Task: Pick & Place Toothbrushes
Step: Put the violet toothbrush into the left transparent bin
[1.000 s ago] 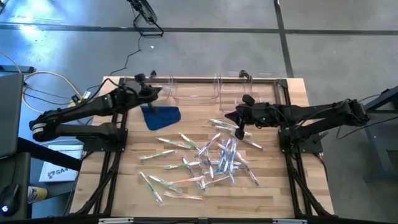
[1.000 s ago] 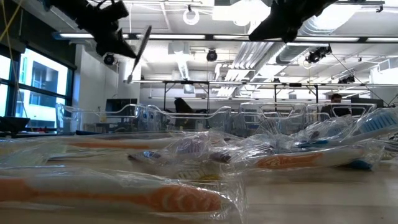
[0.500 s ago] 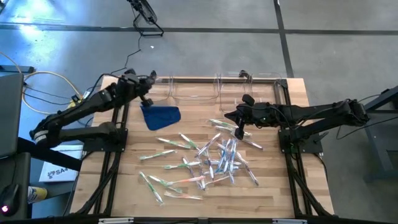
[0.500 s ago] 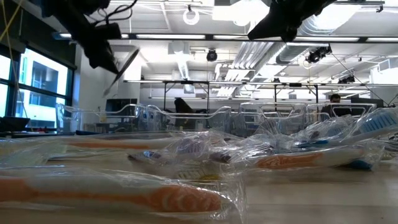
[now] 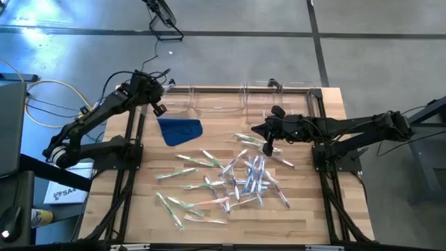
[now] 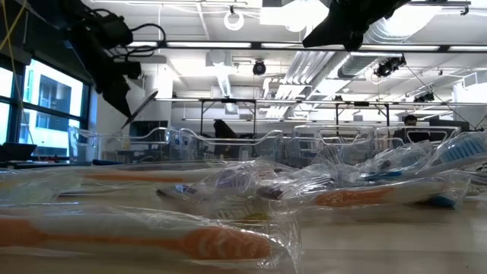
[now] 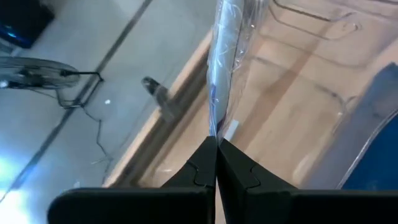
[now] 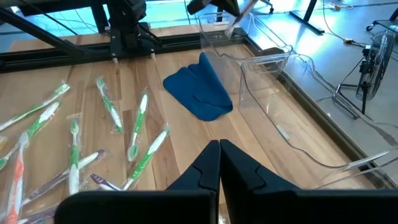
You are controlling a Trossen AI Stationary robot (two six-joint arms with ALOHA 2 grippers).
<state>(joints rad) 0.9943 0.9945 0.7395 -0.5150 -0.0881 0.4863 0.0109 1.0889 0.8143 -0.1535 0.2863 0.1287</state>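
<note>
While the left gripper (image 5: pixel 159 106) hangs at the upper left of the high view, its fingers are clenched on one wrapped toothbrush (image 7: pixel 225 59); the left wrist view shows the clear sleeve pinched at one end between the closed tips, the rest running out ahead over a clear bin (image 7: pixel 323 68).

Item, held: the wrapped toothbrush, raised off the wood, seen in the low view as a thin slanted sliver at upper left.

Item, loose stock: the remaining toothbrushes (image 5: pixel 245 178) lie scattered across the lower middle of the wooden table (image 5: pixel 306 213) in the high view, green-handled ones toward the left, a tangled heap at centre right.

Item, receptacles: clear bins (image 5: pixel 219 99) stand in a row along the table's upper edge, just right of the left gripper.

Item, other: blue cloth (image 5: pixel 180 130), flat on the wood below the left gripper.

Item, right gripper (image 5: pixel 267 144): fingers pressed together on nothing, poised over the upper edge of the heap, waiting.

Step in hand, as judged: carrying the held piece to a bin for release. Handling note: the grip sits at one end, so the free length may swing; bring the whole length inside the bin walls before letting go, lower it close to the floor, and keep clear of the rim, since the slick wrapper could slide out over an edge.
</note>
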